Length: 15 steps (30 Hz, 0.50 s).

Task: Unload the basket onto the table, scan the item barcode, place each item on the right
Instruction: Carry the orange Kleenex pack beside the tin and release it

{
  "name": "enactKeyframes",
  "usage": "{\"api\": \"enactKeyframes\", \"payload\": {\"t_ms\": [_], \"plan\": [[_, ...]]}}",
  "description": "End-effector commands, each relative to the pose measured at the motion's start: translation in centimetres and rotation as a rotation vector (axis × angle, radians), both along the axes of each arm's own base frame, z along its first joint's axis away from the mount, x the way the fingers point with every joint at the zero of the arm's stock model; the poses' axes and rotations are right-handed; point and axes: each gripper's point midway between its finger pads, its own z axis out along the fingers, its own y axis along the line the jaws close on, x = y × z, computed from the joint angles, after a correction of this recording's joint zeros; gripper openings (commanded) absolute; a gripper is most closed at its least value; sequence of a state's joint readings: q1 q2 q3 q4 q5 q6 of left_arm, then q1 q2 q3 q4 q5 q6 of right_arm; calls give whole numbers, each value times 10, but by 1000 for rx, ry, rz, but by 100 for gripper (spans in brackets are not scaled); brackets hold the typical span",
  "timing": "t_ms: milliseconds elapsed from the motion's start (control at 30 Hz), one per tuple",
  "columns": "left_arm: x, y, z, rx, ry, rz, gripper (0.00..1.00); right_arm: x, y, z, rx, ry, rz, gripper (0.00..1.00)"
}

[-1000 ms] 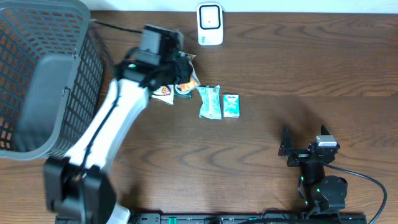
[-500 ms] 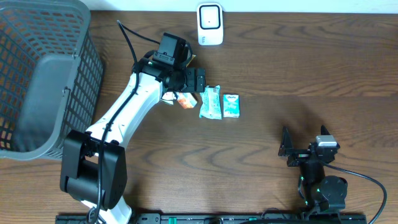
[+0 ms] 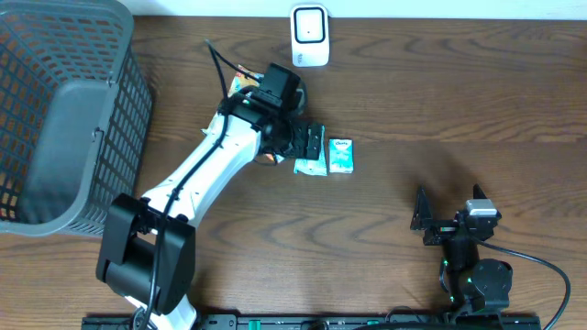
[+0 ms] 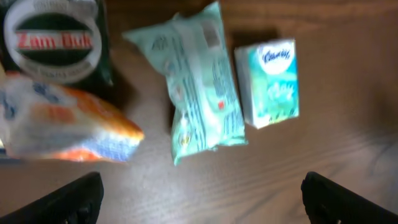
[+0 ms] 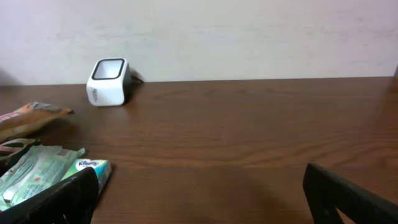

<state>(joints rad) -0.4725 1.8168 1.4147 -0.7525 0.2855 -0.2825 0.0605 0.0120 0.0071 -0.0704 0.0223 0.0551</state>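
The white barcode scanner [image 3: 310, 36] stands at the table's far edge, also in the right wrist view as the scanner [image 5: 107, 82]. Below it lie the items: a green Zam-Buk box [image 4: 56, 40], an orange and white packet [image 4: 62, 124], a pale green wipes pack [image 4: 202, 93] and a small tissue pack [image 4: 268, 82]. My left gripper [image 3: 307, 139] hovers over the wipes pack [image 3: 308, 167], open and holding nothing. The tissue pack [image 3: 341, 156] lies just right of it. My right gripper [image 3: 426, 220] rests open at the near right, far from the items.
A large grey mesh basket [image 3: 55, 119] fills the left side. A long orange snack packet [image 3: 240, 82] lies partly under the left wrist, left of the scanner; it shows in the right wrist view as the packet [image 5: 31, 115]. The left arm's cable loops above it.
My left gripper opened and let go of the orange and white packet, then swung right to hover over the wipes pack. The right arm has not moved.
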Motion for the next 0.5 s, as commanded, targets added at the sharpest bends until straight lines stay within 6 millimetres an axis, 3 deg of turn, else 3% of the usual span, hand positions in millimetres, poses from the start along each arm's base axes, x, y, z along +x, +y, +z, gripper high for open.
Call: {"api": "enactKeyframes", "payload": {"t_ms": [0, 100, 267, 400, 467], "plan": [[0, 19, 6, 63, 2, 92, 100, 0, -1, 0, -11, -1, -4, 99], [-5, 39, 13, 128, -1, 134, 99, 0, -1, 0, -11, -1, -4, 99], [-19, 54, 27, 168, 9, 161, 99, 0, -1, 0, -11, -1, -4, 99], [-27, 104, 32, 360, 5, 387, 98, 0, -1, 0, -11, -1, -4, 99], [-34, 119, 33, 406, 30, 458, 98, 0, -1, 0, -12, -1, -4, 99]]}}
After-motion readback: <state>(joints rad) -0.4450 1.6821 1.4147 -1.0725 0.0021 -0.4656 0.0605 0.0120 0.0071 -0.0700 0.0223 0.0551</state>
